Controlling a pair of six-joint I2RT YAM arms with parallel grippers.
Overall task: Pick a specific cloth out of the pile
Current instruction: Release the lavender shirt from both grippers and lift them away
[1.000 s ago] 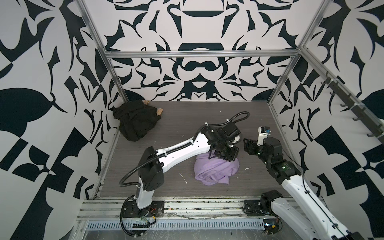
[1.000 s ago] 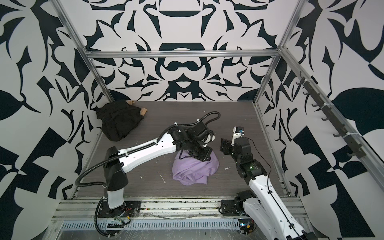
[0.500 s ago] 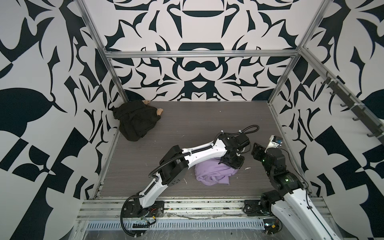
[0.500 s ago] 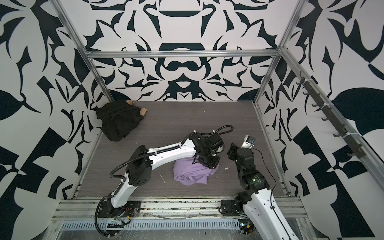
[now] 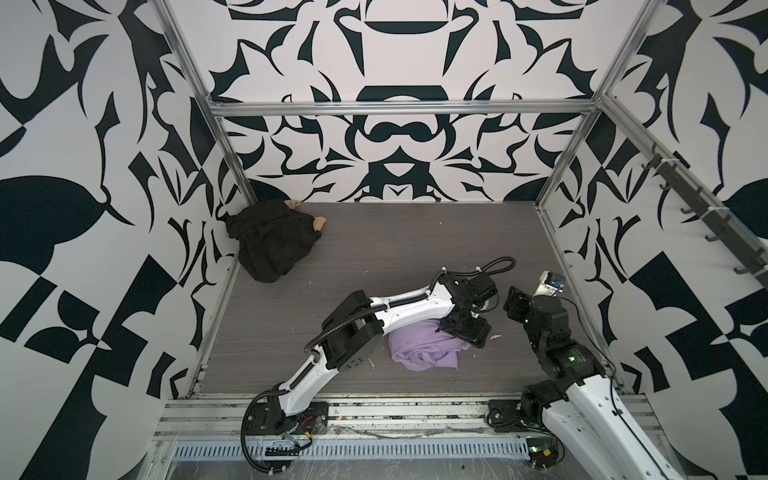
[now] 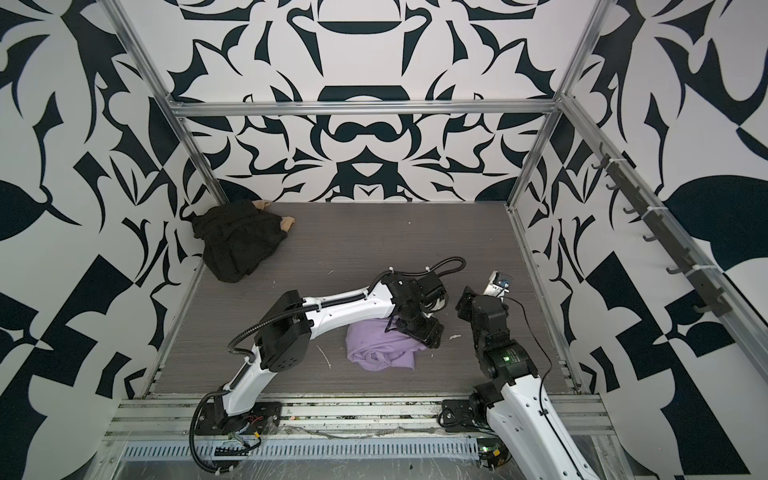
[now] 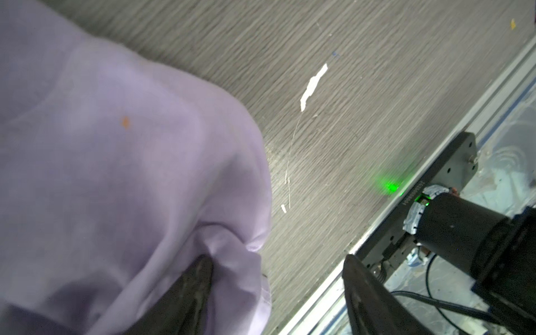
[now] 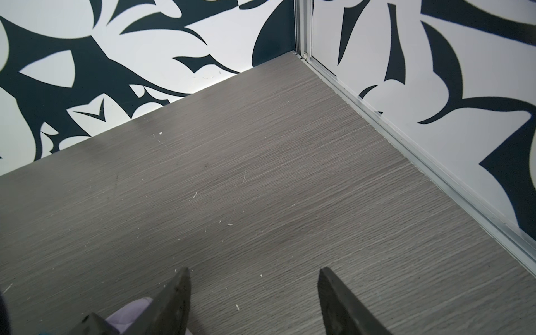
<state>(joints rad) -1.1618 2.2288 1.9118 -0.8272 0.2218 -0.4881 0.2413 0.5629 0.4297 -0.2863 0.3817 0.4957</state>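
At the lower middle of both top views, the cloth (image 5: 424,351) lies crumpled on the grey bench (image 5: 415,249), well apart from the pile (image 5: 270,245) at the bench's upper left corner. The left gripper (image 7: 278,258) hangs low at the cloth's right edge. Its jaws are spread and pinch nothing: one tip is against a lilac fold, the other over bare bench. The right gripper (image 8: 253,271) hovers near it on the right, jaws spread and empty. The fabric looks thin, light and limp, so it should sag and trail when lifted, and a single flat layer could slip. The bunched ridge along its lower side looks the surest hold, taken deep.
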